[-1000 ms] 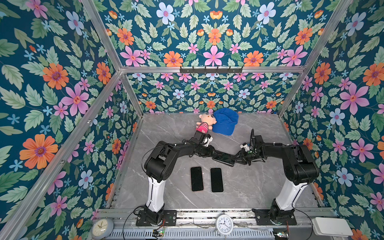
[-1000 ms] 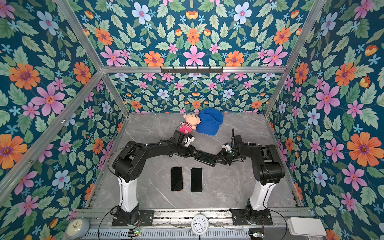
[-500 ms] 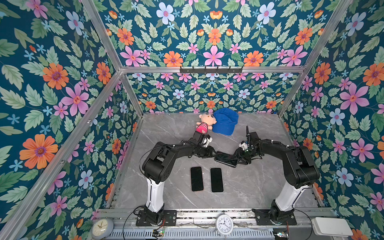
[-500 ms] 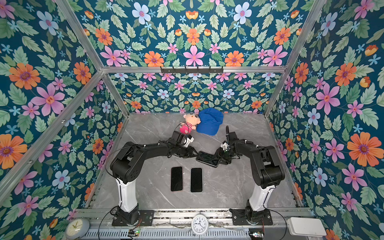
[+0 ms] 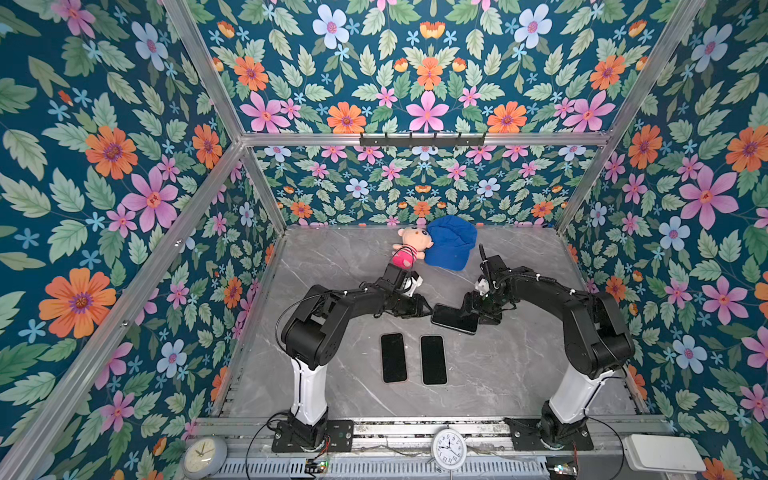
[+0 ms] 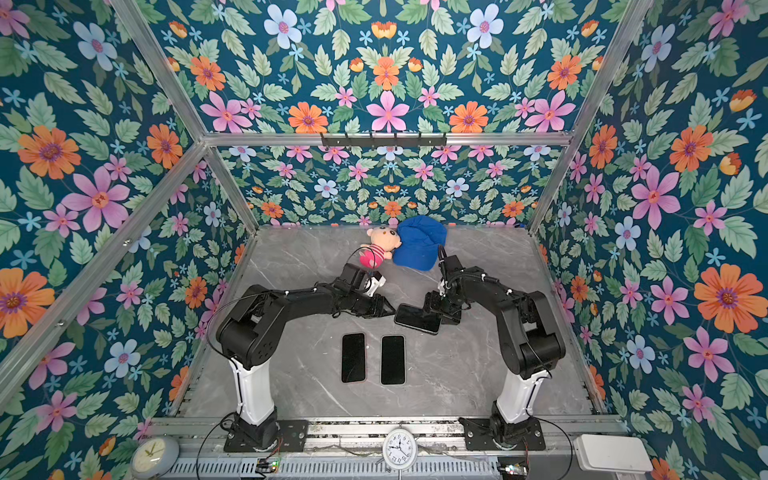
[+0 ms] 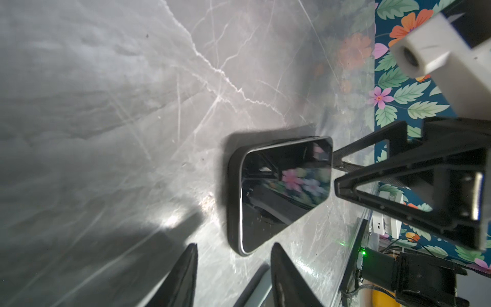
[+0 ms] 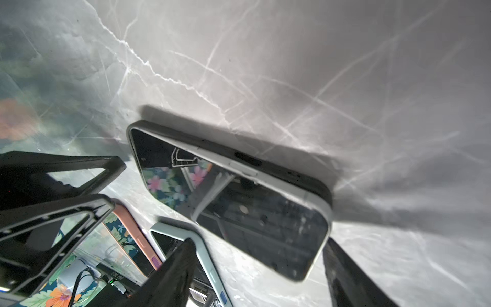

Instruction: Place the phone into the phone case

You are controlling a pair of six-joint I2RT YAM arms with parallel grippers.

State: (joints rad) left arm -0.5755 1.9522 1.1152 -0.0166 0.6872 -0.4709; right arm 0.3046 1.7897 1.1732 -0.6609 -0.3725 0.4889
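Note:
The phone (image 5: 455,318) (image 6: 417,318), dark glass with a silver rim, lies face up on the black phone case at mid table. In the right wrist view the phone (image 8: 239,207) has its silver long edge standing above the case's rim (image 8: 268,163). The left wrist view shows the case's rim (image 7: 233,202) beside the phone (image 7: 281,191). My right gripper (image 5: 476,318) (image 8: 257,245) is open, its fingers either side of the phone's right end without touching it. My left gripper (image 5: 426,309) (image 7: 233,245) is open just off the phone's left end.
Two other cased phones (image 5: 393,357) (image 5: 433,359) lie side by side nearer the front. A plush doll (image 5: 409,249) and a blue cap (image 5: 451,243) lie at the back. Flowered walls close in three sides. Two clocks stand on the front rail.
My right gripper has opened and let go of the phone's end, and its wrist has swung toward the back. The left gripper has hardly moved.

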